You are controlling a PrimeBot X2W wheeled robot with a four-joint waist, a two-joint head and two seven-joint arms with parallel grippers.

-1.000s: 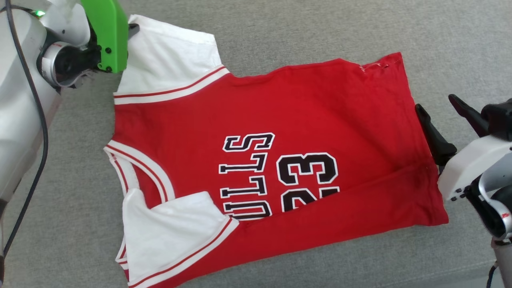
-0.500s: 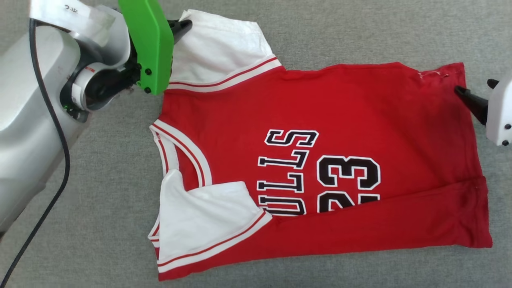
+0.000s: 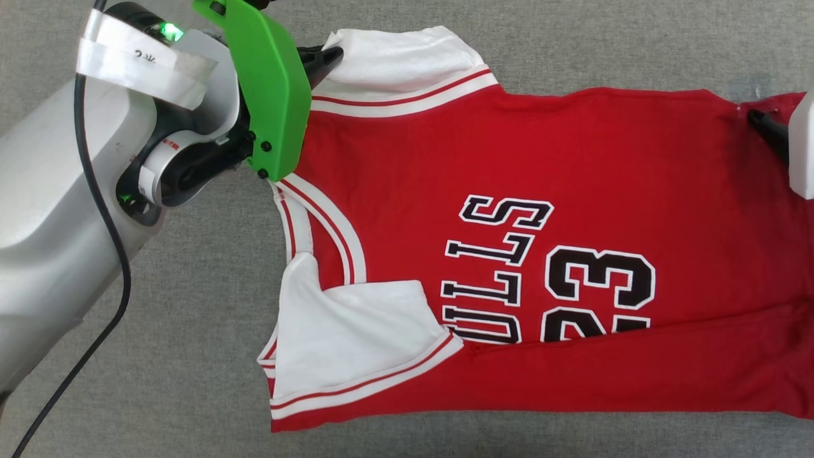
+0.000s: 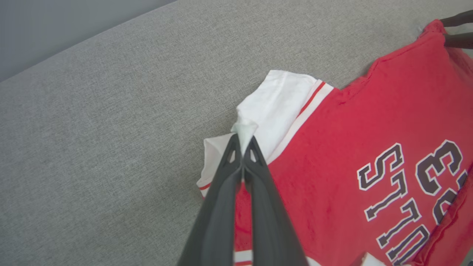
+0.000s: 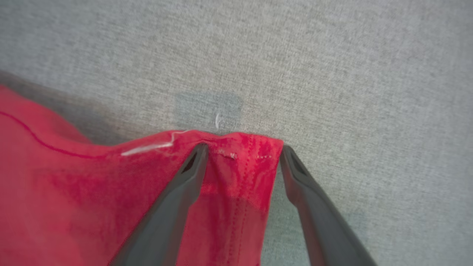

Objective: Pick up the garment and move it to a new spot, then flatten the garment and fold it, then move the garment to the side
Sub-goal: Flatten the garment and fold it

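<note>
You are seeing the garment (image 3: 509,191) lying flat on the grey fabric bench (image 3: 191,381), its hem running off the head view's right edge and a folded-over red strip hiding the bottoms of "BULLS" and 23. Your left pincer (image 4: 244,139) is clamping tight on the far white sleeve (image 3: 407,57). Your right pincer (image 5: 242,155) is holding its fingers spread, straddling the red hem corner (image 5: 244,147).

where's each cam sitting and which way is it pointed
Head view: on the head, looking down at the garment on grey fabric; left gripper upper left, right gripper at right edge.
Left wrist view: along its shut jaws pinching the white sleeve.
Right wrist view: along its open jaws straddling the red hem corner.
Shared: left wrist view also catches that hem corner.
</note>
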